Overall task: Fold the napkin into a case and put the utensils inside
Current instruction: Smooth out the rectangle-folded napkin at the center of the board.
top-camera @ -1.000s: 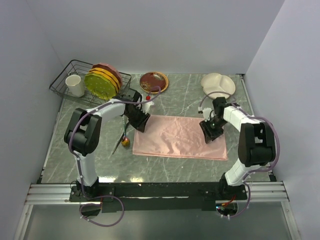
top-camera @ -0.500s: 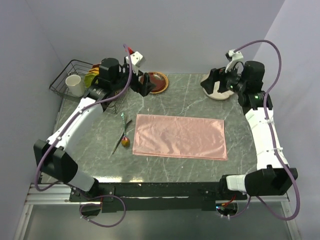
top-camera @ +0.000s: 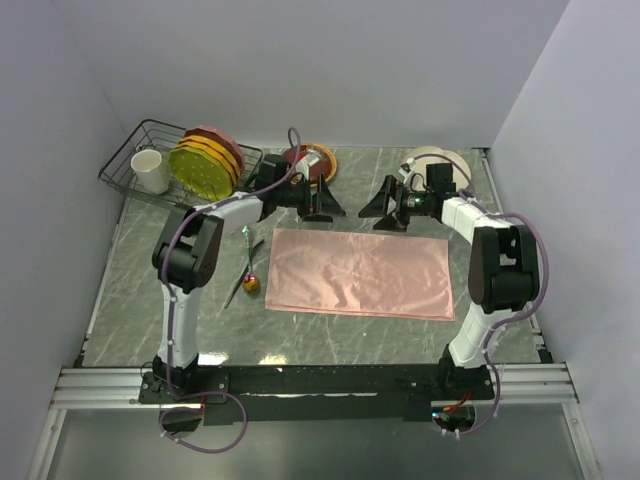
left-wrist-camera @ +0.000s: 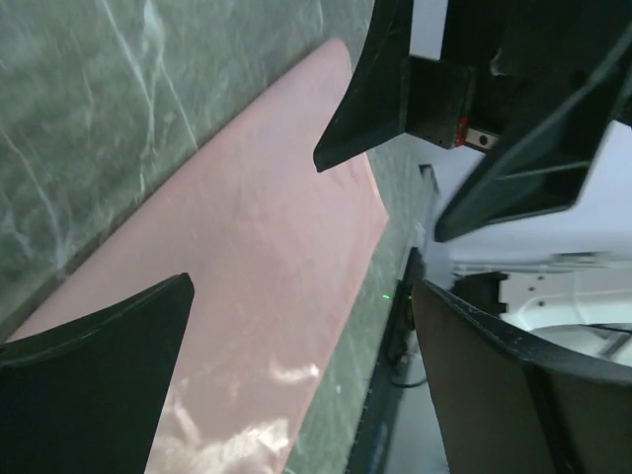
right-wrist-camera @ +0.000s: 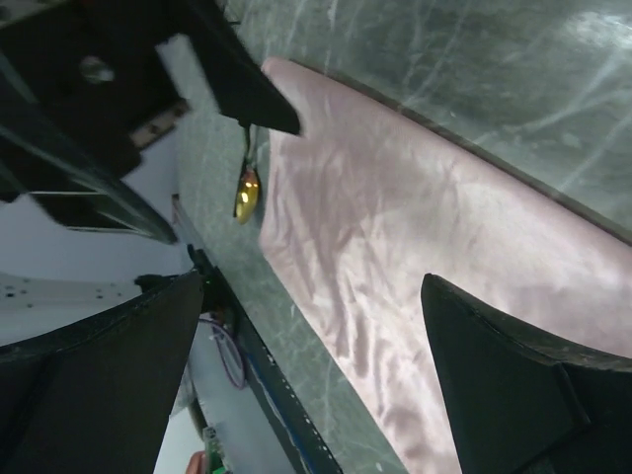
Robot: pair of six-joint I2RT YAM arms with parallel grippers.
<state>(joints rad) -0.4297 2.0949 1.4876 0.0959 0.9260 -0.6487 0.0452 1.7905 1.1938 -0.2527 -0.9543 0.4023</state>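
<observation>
Small gold-headed, dark-handled fork+spoon (top-camera: 247,268) lie just L of salmon-pink satin napkin (top-camera: 360,275), a folded rectangle w/ long axis L-R on grey marble worktop (top-camera: 160,300). L end effector (top-camera: 325,201) is nearer them, wide and empty by the far long edge. R end effector (top-camera: 380,206) faces it, wide, empty. Bare room on near side.

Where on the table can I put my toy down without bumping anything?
The widest bare strip runs between the napkin and the base rail. Another bare patch lies left of the utensils, nearer than the wire rack. The far side is crowded: brown plate, white plate, plus the left fingers and right fingers, open, by the napkin's far edge.
</observation>
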